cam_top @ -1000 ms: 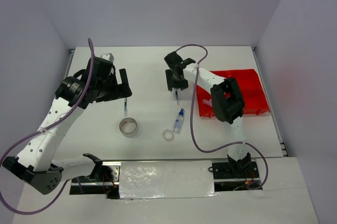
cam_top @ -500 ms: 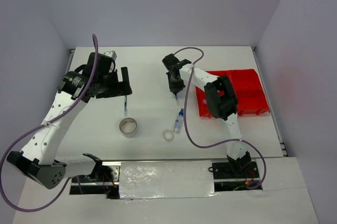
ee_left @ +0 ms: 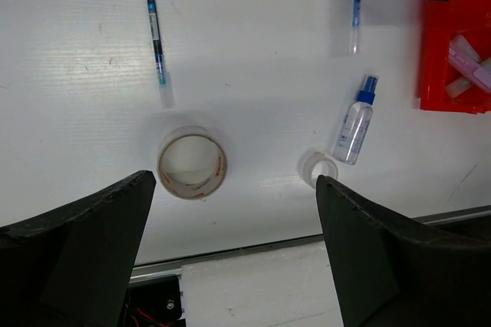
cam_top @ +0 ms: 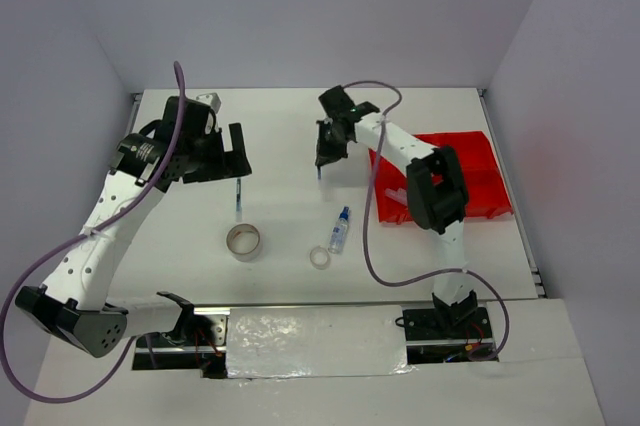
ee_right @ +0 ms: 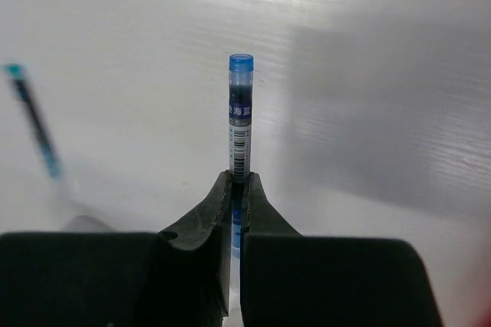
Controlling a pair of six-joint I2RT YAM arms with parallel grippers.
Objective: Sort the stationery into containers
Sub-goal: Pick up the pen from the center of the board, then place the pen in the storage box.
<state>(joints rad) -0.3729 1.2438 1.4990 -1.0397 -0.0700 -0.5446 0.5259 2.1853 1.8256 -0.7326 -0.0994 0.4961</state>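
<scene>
Jaws of the right gripper are shut tight on a blue pen, gripped partway along its barrel. Its capped end sticks out past the fingertips, and a barcode label shows just above the grip. From above, that gripper hangs over the table left of the red tray and apart from it. Whether the pen touches the table I cannot tell.

The left gripper stands wide open and holds nothing, its two dark fingers framing the wrist view. It hovers above the left half of the table. A second pen with a teal cap lies flat on the table, just beyond the tape roll. The roll lies on its side, hole up. To its right, well apart, lies the tape ring. The bottle lies on its side just beside the ring, blue cap pointing away from the arm bases.

In the left wrist view, pastel erasers lie in the near left compartment of the tray; its other compartments are hidden or cut off.
</scene>
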